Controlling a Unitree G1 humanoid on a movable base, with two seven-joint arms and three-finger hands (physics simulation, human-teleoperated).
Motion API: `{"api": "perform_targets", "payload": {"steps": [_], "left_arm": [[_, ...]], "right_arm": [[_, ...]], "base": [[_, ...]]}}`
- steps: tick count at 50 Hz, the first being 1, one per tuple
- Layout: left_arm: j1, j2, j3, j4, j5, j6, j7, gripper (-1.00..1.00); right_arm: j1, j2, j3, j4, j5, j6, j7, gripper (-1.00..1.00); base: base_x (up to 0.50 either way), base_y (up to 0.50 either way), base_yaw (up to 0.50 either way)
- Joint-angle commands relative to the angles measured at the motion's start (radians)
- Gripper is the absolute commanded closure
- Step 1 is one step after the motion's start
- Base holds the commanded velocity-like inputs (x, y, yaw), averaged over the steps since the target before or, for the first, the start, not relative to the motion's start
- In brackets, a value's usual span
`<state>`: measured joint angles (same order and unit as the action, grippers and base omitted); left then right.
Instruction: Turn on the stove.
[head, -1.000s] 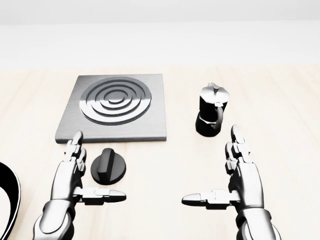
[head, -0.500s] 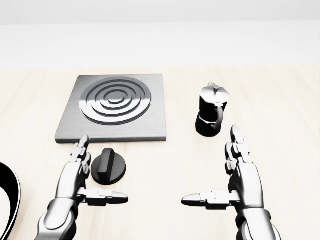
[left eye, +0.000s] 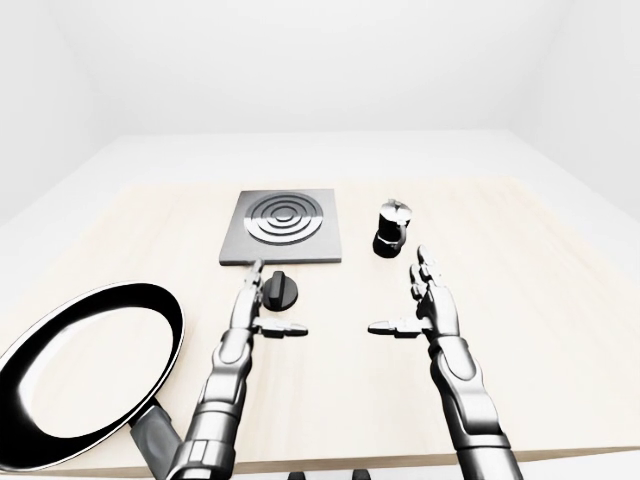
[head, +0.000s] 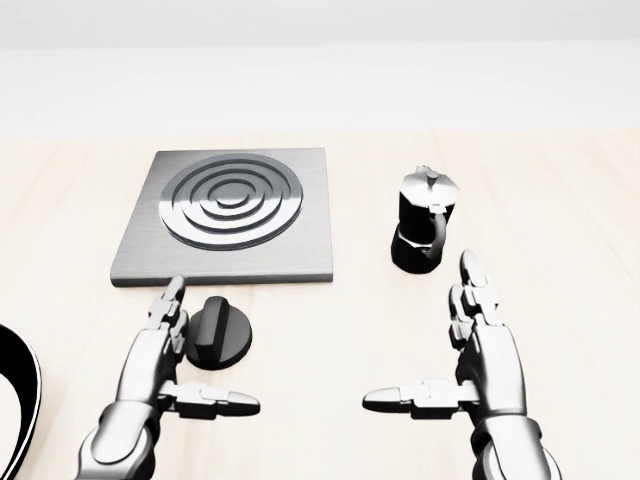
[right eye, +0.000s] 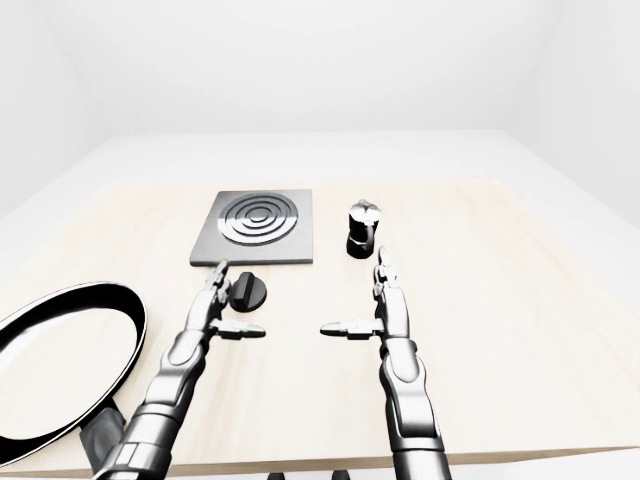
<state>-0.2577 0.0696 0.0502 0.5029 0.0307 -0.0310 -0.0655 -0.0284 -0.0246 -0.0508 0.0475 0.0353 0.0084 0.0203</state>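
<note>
knob (head: 222, 333) ridge runs top-to-bottom — left hand (head: 160, 368) beside

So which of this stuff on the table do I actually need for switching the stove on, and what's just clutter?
Needed:
- stove plate
- black knob, just below the plate
- left hand, open, beside the knob

Just lying about:
- moka pot, right of the plate
- frying pan, far left
- right hand, open, idle over bare table
</note>
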Motion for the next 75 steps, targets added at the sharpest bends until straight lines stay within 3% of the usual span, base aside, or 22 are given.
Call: {"api": "perform_targets", "payload": {"steps": [1, 14, 39, 40, 41, 48, 50, 53, 57, 65, 68, 72, 75], "left_arm": [[0.047, -0.011, -0.024, -0.064, 0.048, -0.001, -0.024, -1.0], [0.053, -0.018, -0.026, -0.067, 0.069, -0.011, -0.036, -1.0], [0.132, -0.033, -0.058, -0.213, 0.096, 0.018, -0.108, -1.0], [0.133, -0.034, -0.058, -0.214, 0.097, 0.018, -0.109, -1.0], [0.139, -0.034, -0.062, -0.224, 0.101, 0.015, -0.116, -1.0], [0.175, -0.04, -0.079, -0.287, 0.106, 0.006, -0.171, -1.0], [0.177, -0.041, -0.081, -0.281, 0.108, -0.007, -0.179, -1.0], [0.191, -0.042, -0.087, -0.314, 0.102, 0.0, -0.205, -1.0], [0.208, -0.043, -0.097, -0.329, 0.102, -0.024, -0.232, -1.0], [0.242, -0.047, -0.113, -0.385, 0.097, -0.041, -0.276, -1.0], [0.25, -0.047, -0.116, -0.405, 0.096, -0.034, -0.283, -1.0], [0.254, -0.048, -0.11, -0.417, 0.092, -0.053, -0.277, -1.0], [0.265, -0.053, -0.074, -0.535, 0.073, -0.056, -0.206, -1.0]], "right_arm": [[0.0, 0.0, 0.002, -0.025, -0.002, 0.028, 0.002, -1.0], [0.0, 0.001, 0.001, -0.025, -0.003, 0.028, 0.003, -1.0], [0.0, 0.001, 0.001, -0.026, -0.003, 0.029, 0.003, -1.0], [-0.002, 0.001, 0.0, 0.021, -0.005, -0.008, 0.006, -1.0], [-0.003, 0.001, -0.001, 0.032, -0.003, -0.018, 0.007, -1.0], [-0.008, -0.001, -0.001, 0.031, 0.0, -0.006, 0.005, -1.0], [-0.01, -0.001, -0.002, 0.036, 0.001, -0.008, 0.005, -1.0], [-0.01, -0.001, -0.001, 0.031, 0.002, -0.002, 0.004, -1.0], [-0.008, -0.001, -0.001, 0.03, 0.001, -0.004, 0.004, -1.0], [-0.007, -0.001, 0.0, 0.032, 0.0, -0.008, 0.007, -1.0], [-0.005, -0.001, 0.0, 0.029, -0.001, -0.007, 0.009, -1.0], [-0.003, -0.002, 0.001, 0.027, -0.002, -0.007, 0.011, -1.0], [-0.002, -0.001, 0.002, 0.025, -0.004, -0.005, 0.012, -1.0]], "base": [[0.0, 0.0, 0.0], [0.0, 0.0, 0.0], [0.0, 0.0, 0.0], [0.0, 0.0, 0.0], [0.0, 0.0, 0.0], [0.0, 0.0, 0.0], [0.0, 0.0, 0.0], [0.0, 0.0, 0.0], [0.0, 0.0, 0.0], [0.0, 0.0, 0.0], [0.0, 0.0, 0.0], [0.0, 0.0, 0.0], [0.0, 0.0, 0.0]]}}
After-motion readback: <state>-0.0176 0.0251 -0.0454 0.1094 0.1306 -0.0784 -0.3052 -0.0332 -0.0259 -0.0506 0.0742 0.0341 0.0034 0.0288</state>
